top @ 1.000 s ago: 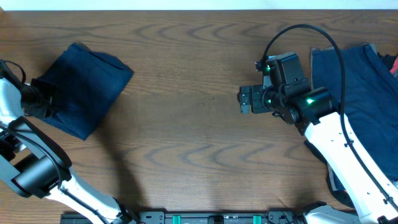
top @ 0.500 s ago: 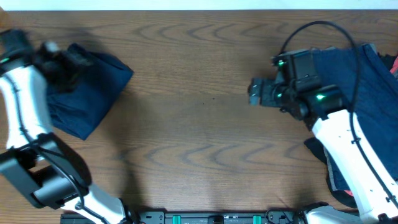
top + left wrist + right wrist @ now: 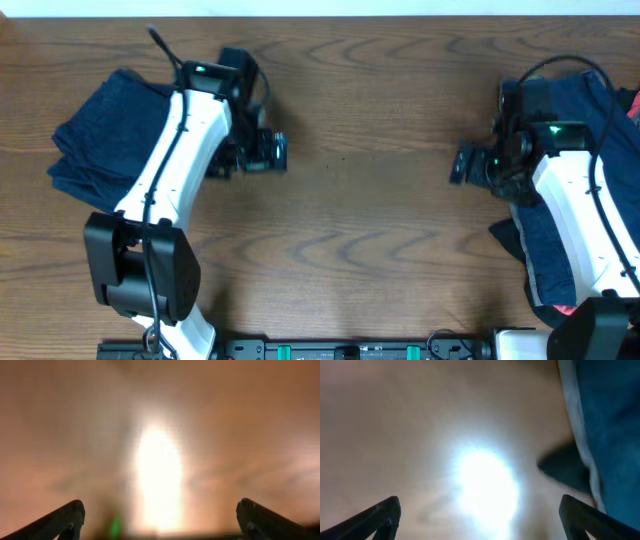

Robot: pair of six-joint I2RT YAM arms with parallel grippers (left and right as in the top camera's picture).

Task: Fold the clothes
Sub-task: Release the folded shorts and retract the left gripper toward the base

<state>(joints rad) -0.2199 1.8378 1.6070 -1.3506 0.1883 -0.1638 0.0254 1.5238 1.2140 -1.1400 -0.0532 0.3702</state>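
Note:
A folded dark navy garment [image 3: 105, 150] lies at the table's far left. A pile of navy clothes [image 3: 600, 150] lies at the right edge, with a red-pink bit [image 3: 634, 103] at its top right. Its navy cloth with a grey edge shows in the right wrist view [image 3: 605, 420]. My left gripper [image 3: 272, 152] is open and empty over bare wood, right of the folded garment. In the left wrist view [image 3: 160, 522] its fingers are spread wide over blurred wood. My right gripper [image 3: 462, 165] is open and empty over wood, just left of the pile, fingers spread [image 3: 480, 520].
The brown wooden table [image 3: 350, 230] runs between the two arms. A black cable [image 3: 560, 65] loops over the right arm above the pile. The table's front rail [image 3: 330, 350] lies at the bottom edge.
My left arm swung from the folded garment at the far left to the right, over bare wood. My right gripper drew back rightward toward the pile.

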